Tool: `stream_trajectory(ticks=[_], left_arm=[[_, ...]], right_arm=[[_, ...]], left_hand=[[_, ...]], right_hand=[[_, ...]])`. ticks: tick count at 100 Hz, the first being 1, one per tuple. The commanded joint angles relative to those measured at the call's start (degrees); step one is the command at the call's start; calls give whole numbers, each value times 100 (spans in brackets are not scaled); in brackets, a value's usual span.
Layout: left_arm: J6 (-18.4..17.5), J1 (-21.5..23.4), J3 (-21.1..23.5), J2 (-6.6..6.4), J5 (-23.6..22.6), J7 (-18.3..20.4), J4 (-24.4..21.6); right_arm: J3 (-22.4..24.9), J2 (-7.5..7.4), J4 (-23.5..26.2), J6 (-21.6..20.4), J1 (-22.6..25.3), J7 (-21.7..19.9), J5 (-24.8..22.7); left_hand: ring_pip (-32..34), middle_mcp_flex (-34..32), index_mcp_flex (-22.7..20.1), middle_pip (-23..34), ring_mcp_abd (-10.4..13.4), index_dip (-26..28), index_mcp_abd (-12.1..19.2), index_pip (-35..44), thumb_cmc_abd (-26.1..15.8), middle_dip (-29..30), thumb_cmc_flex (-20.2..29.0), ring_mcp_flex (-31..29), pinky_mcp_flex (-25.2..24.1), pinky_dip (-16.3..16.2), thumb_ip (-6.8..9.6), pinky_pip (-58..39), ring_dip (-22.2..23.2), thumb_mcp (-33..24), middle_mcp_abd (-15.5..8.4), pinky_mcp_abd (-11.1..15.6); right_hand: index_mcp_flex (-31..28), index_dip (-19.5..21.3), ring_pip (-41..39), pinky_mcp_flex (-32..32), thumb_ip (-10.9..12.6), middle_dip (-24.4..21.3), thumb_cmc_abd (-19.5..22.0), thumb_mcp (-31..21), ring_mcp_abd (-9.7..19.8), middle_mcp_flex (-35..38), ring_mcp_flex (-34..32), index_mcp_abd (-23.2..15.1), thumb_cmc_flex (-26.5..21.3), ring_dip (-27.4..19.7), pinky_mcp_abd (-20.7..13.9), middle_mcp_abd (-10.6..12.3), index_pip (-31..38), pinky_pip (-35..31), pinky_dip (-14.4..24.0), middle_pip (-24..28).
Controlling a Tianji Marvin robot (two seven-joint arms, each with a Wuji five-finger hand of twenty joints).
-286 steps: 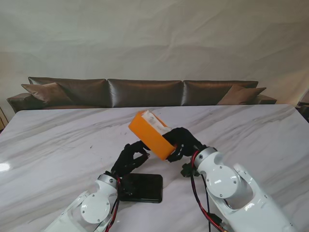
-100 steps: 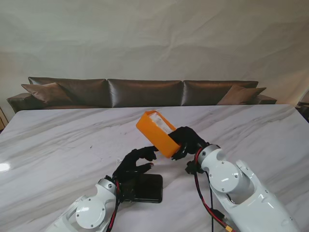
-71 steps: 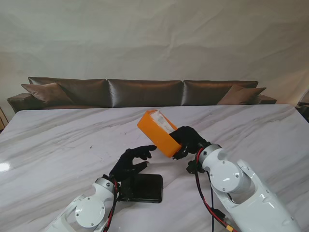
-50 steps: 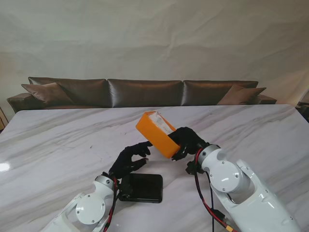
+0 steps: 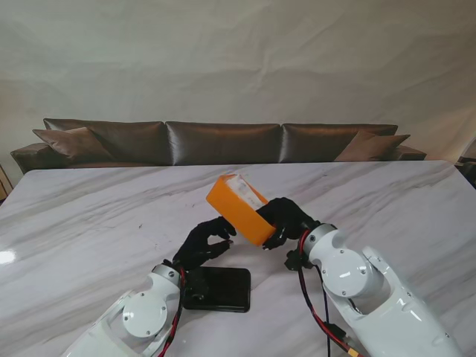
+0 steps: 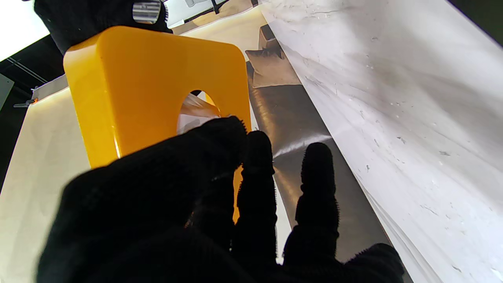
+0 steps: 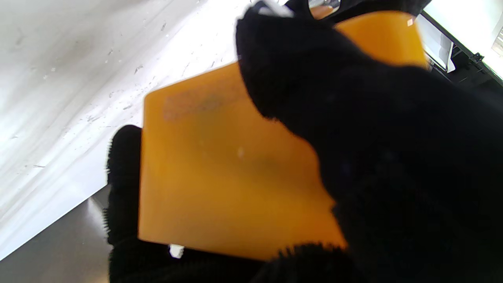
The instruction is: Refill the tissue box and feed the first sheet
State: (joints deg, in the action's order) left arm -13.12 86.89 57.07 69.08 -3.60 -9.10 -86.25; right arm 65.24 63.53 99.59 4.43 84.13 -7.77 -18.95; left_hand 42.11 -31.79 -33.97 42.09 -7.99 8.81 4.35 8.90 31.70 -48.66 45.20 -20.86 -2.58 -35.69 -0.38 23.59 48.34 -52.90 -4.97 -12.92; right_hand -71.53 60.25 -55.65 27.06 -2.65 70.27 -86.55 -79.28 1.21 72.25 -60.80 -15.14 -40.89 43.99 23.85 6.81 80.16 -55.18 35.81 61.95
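My right hand grips the orange box tilted mid-frame above the table, its slot facing my empty, loosely curled left hand, fingertips at the opening.

A white marble-patterned table with grey veins spans the scene from left to right; a flat black rectangular lid with rounded corners lies directly on it at the near edge, slightly left of centre.
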Motion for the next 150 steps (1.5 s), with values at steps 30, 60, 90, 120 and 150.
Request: stream_trajectory(ticks=[30,60,90,120,150], left_arm=[[-188,73,-91,-27,165,337,-39],[-289,181,-94,-70,174,437,-114],[-159,468,218,-139,-61,429,-405],[227,448,352,-109,-167,321,-347],[231,44,56,-1,60,247,94]], right_arm=[[-93,25,-144,14,-100,-52,60],[-65,27,-170,89,-113,-50,53],[-18,18,-182,129,-88,-85,48],[-45,23,-217,92,-117,-81,79],[-64,4,-178,68,-109,-144,61]], left_hand=[[98,-129,-48,74,113,-36,92,75,202,-35,147,-67,-43,-70,-129,-8142,114,-177,-241,159],[80,-334,-219,-47,97,295,296,682,317,-200,256,-118,-42,-62,-190,-8126,93,-152,-225,158],[73,-440,-350,-93,103,449,432,980,360,-238,277,-169,-19,-64,-215,-8133,84,-126,-232,145],[63,-471,-358,-161,81,508,352,1088,366,-286,255,-183,-2,-67,-217,-8136,81,-120,-216,130],[97,-204,-137,-110,98,446,141,938,218,-205,82,-124,-2,-76,-155,-8155,107,-177,-190,144]], right_hand=[[-239,46,-2000,441,291,59,152,-1068,-864,723,-628,189,-420,495,-2224,-707,185,-1679,452,654],[-240,51,-1996,433,237,53,152,-1068,-868,715,-623,186,-435,496,-2221,-708,182,-1680,451,646],[-239,55,-1989,429,221,50,152,-1068,-874,712,-615,185,-430,496,-2222,-710,178,-1682,450,644],[-236,56,-1987,423,214,47,152,-1068,-874,710,-615,185,-437,497,-2219,-711,172,-1683,448,642],[-237,59,-1982,427,215,44,152,-1068,-881,709,-611,184,-438,496,-2227,-712,170,-1686,447,641]])
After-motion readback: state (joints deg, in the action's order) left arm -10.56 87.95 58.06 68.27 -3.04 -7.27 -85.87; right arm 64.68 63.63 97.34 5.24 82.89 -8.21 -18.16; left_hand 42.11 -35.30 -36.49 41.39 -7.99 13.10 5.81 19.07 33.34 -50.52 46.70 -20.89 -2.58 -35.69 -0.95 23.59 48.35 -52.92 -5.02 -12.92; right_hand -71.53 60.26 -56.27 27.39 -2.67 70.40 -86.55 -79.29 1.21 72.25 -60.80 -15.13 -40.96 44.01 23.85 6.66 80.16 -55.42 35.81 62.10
